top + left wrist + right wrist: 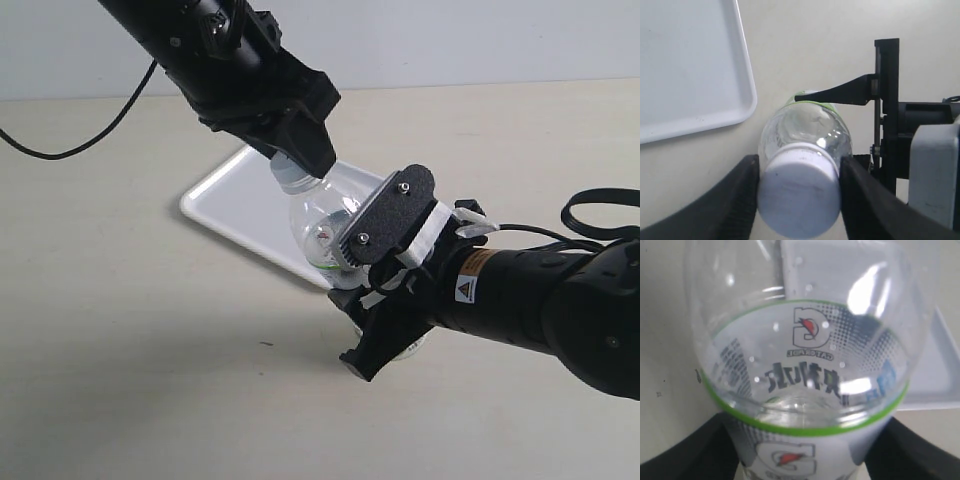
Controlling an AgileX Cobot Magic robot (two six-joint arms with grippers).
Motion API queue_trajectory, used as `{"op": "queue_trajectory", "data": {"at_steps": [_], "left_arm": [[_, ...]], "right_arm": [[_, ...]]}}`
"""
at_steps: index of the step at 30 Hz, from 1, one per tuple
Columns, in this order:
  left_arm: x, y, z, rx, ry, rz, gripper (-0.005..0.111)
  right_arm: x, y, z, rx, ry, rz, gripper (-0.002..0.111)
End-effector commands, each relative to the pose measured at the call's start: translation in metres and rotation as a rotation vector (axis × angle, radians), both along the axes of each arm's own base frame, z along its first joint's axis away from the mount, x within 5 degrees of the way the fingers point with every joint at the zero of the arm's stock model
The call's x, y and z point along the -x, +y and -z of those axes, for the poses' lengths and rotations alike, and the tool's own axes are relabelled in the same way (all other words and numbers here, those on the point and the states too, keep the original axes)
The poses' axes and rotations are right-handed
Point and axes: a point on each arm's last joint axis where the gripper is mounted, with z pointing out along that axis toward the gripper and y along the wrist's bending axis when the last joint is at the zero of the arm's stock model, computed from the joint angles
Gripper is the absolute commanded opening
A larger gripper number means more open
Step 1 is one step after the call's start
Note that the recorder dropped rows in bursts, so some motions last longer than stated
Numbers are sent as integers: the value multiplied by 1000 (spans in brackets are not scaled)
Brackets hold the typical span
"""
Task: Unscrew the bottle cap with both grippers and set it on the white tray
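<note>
white tray (228,195) beside bottle (322,212); left hand (303,162) pinched on cap (799,197), right hand (354,292) clamped round bottle

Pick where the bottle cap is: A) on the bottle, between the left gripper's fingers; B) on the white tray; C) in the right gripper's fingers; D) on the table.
A: the left wrist view shows the bottle cap on the bottle, with the fingers of the left gripper against its sides.
</note>
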Motion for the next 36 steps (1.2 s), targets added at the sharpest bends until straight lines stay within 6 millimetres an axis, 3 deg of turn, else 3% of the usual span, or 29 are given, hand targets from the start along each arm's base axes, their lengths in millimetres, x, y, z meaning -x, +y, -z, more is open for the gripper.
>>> {"op": "queue_trajectory", "data": {"at_steps": [1, 9, 36], "left_arm": [[2, 0, -5, 30, 2, -6, 1], [6, -2, -6, 51, 61, -18, 0], [2, 9, -1, -28, 368, -696, 0]], "right_arm": [[-2, 0, -6, -19, -42, -2, 0], [-2, 0, -6, -19, -42, -2, 0], [-2, 0, -6, -21, -40, 0, 0]]}}
